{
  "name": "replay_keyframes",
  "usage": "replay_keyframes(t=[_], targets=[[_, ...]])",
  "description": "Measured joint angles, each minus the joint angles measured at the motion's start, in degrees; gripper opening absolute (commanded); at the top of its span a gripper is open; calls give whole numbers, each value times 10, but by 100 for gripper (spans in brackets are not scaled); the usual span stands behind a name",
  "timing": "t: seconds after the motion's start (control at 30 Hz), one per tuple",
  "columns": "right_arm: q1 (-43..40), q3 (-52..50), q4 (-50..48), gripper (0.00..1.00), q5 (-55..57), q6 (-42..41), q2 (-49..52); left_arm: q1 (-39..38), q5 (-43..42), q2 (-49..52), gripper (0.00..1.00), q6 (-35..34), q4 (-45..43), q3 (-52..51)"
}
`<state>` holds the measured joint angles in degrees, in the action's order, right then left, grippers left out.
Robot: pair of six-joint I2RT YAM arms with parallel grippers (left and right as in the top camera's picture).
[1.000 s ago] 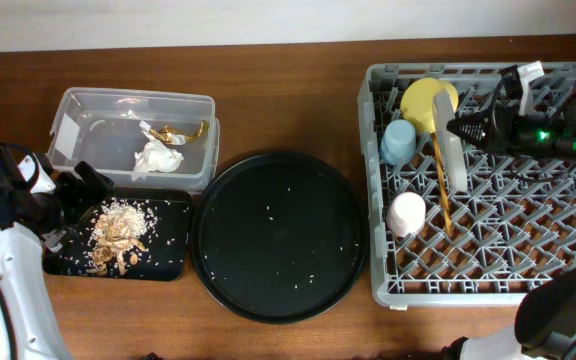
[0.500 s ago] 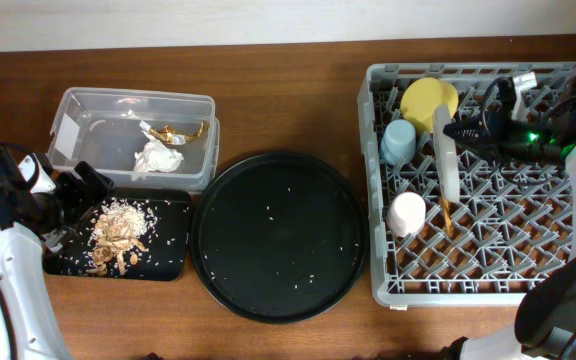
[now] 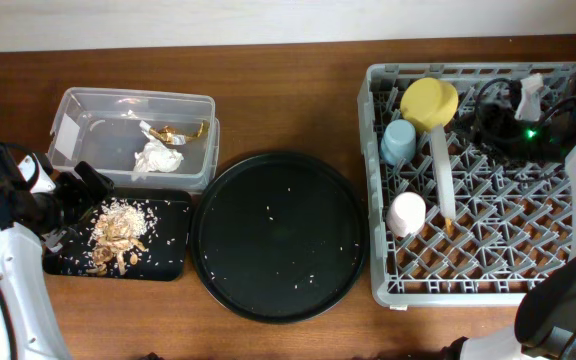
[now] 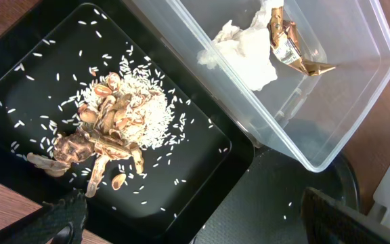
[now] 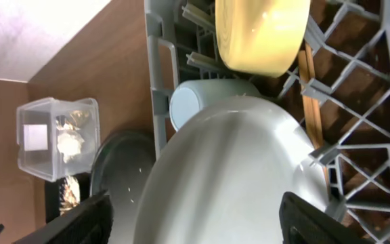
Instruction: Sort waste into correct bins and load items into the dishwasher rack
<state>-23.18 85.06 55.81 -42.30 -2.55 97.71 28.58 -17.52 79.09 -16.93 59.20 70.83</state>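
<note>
In the grey dishwasher rack [image 3: 558, 290] the pale plate [image 3: 442, 175] stands on edge beside the yellow bowl [image 3: 429, 103], the blue cup [image 3: 399, 141] and the pink cup [image 3: 406, 212]. A bit of the brown chopsticks [image 3: 448, 226] shows under the plate. My right gripper [image 3: 483, 125] is open just right of the plate. In the right wrist view the plate [image 5: 229, 169] fills the space between the spread jaws of that gripper [image 5: 195, 224]. My left gripper [image 4: 202, 224] hangs open over the back edge of the shallow black tray [image 3: 168, 262], which holds food scraps [image 3: 118, 228]. The clear tub [image 3: 88, 110] contains the napkin [image 3: 158, 157] and the foil wrapper [image 3: 180, 131].
A big round black tray [image 3: 278, 235] with a few rice grains lies between the bins and the rack. Below my right gripper, the right half of the rack shows only pegs and lattice. Bare wooden table runs along the front and back edges.
My right gripper has opened and come down. The plate it held now stands on edge in the rack. The left arm has not moved.
</note>
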Motion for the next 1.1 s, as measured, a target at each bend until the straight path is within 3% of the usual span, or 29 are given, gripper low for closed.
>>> replay_keyframes(t=[0.07,0.17,0.23,0.37,0.47,0.83,0.97,1.0,1.1], targets=[[0,5,-56,95,-80,-11,0,0,0,0,99,0,0,0],[8,123,-2,96,-99,-35,1,0,0,0,99,0,0,0],[69,191,70,98,23,-36,-24,0,0,0,99,0,0,0],[309,204,117,98,317,-30,-56,0,0,0,99,0,0,0],[375,204,111,98,409,-43,-48,0,0,0,99,0,0,0],[379,204,111,98,434,-50,-46,0,0,0,100,0,0,0],[379,202,110,98,436,-50,-153,0,0,0,99,0,0,0],[379,207,109,98,436,-50,-264,0,0,0,99,0,1,0],[379,209,111,98,436,-50,-409,0,0,0,99,0,0,0]])
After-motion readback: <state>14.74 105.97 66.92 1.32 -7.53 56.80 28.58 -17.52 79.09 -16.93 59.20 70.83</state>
